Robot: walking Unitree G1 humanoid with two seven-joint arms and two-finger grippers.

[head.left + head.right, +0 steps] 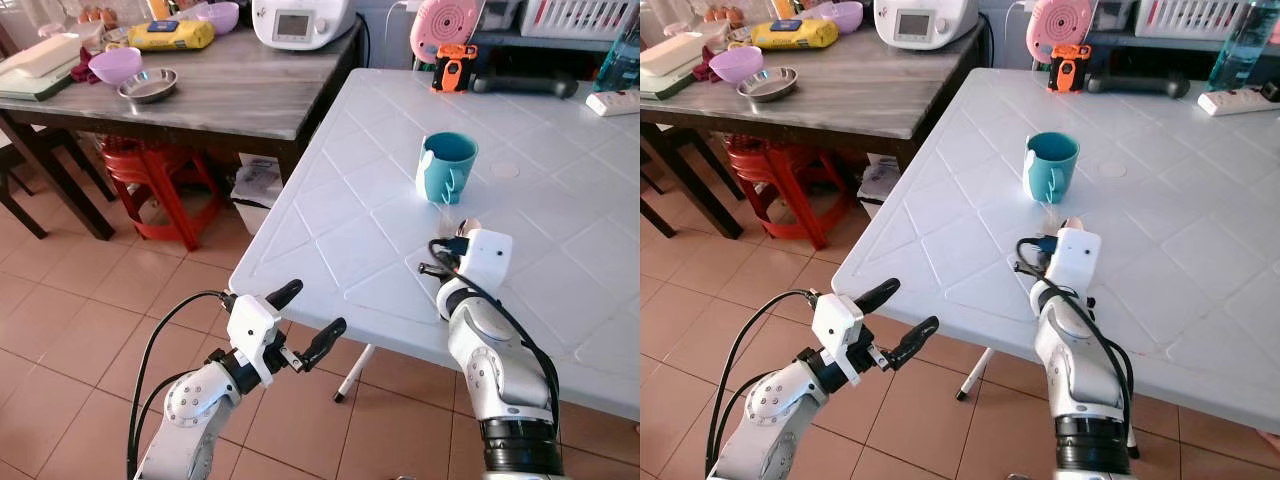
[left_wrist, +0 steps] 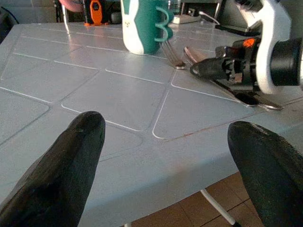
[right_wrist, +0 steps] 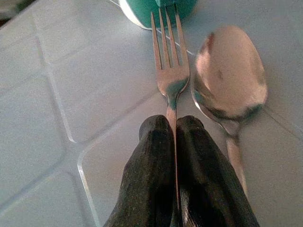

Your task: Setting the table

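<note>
- The right gripper [image 3: 173, 137] rests low on the white table [image 1: 560, 230], its two black fingers pressed together on the handle of a fork [image 3: 169, 71].
- The fork lies flat, tines pointing at the base of a teal mug [image 1: 446, 167] that stands upright just ahead of the gripper.
- A spoon [image 3: 230, 75] lies just beside the fork, bowl up, roughly parallel to it and apart from the fingers.
- The left gripper [image 1: 305, 325] hovers off the table's near corner, above the tiled floor [image 1: 90, 300], fingers spread wide and holding nothing.
- At the table's far edge sit an orange and black gadget [image 1: 454, 68], a pink round object [image 1: 445, 25] and a white power strip [image 1: 612, 101], all well apart from the cutlery.
- To the robot's left stands a grey wooden table [image 1: 230, 90] carrying a steel bowl [image 1: 148, 84], a purple bowl [image 1: 115, 65], a yellow packet [image 1: 172, 35] and a white appliance [image 1: 300, 20]; a red stool [image 1: 150, 185] is tucked beneath it.
</note>
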